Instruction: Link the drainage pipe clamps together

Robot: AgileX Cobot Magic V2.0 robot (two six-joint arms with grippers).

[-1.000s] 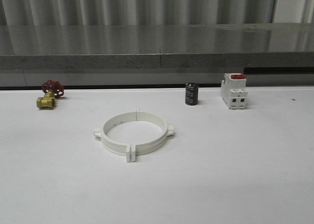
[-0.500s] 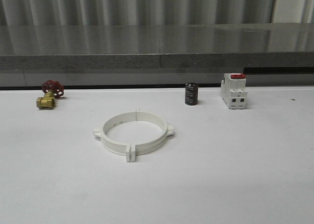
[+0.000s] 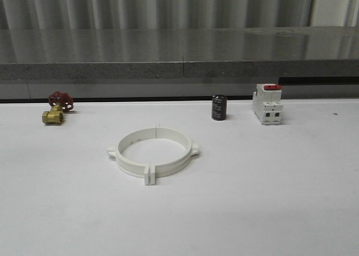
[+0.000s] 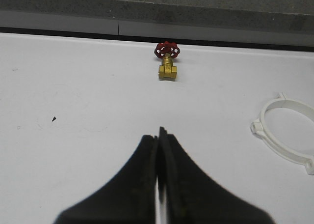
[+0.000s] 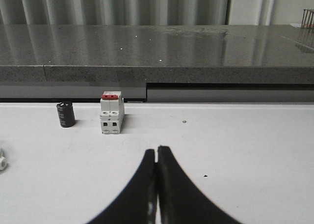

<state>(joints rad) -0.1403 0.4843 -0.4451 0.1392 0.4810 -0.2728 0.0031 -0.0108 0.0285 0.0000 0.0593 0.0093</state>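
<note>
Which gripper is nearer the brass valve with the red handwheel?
Left. The left gripper, shut, points toward the valve across bare table. The right gripper, shut, faces the white switch, at the table's opposite end from the valve.

clamps (image 3: pixel 152 154) joined as ring | table (image 3: pixel 269 183) centre | valve (image 3: pixel 56 108) far-left

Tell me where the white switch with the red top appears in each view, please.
Front view: white switch with the red top at the table's far edge, right of the black cylinder.
Left wrist view: not in it.
Right wrist view: switch again right of the cylinder, beyond the shut right gripper.
Shared landmark: the black cylinder.
</note>
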